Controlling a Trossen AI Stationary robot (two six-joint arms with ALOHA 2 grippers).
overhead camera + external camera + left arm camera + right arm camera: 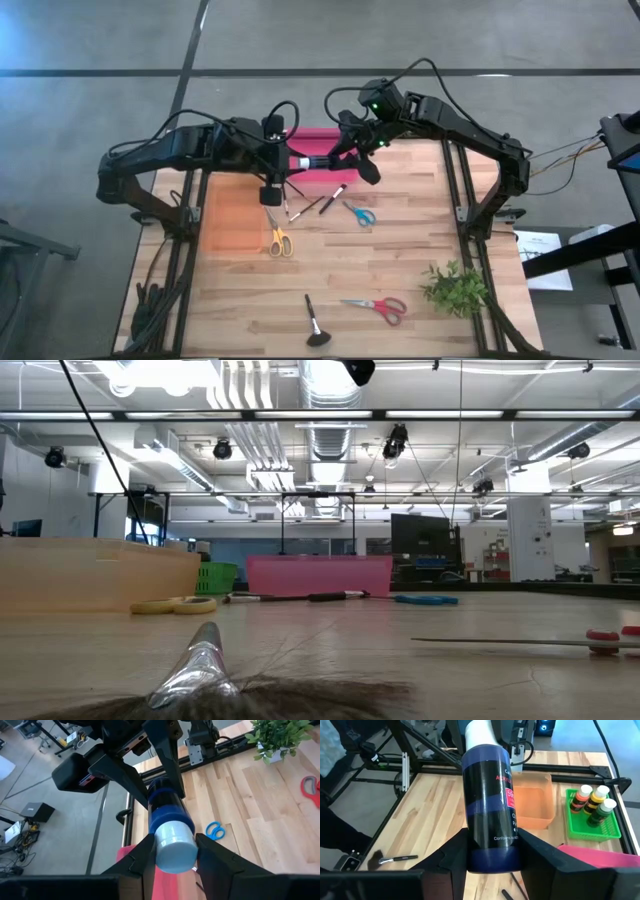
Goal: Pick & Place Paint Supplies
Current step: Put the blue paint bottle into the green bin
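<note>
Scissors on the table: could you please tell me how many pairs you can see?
3: yellow scissors beside the orange bin, blue scissors mid-table, red scissors near the plant sprig.

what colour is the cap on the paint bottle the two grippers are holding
White, on a blue and black paint bottle; the cap shows best in the left wrist view.

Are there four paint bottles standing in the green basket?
No, the right wrist view shows three paint bottles in the green basket: orange, yellow and green.

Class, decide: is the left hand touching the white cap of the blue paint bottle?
Touching. In the left wrist view, both fingers of the left hand press against the sides of the white cap.
</note>
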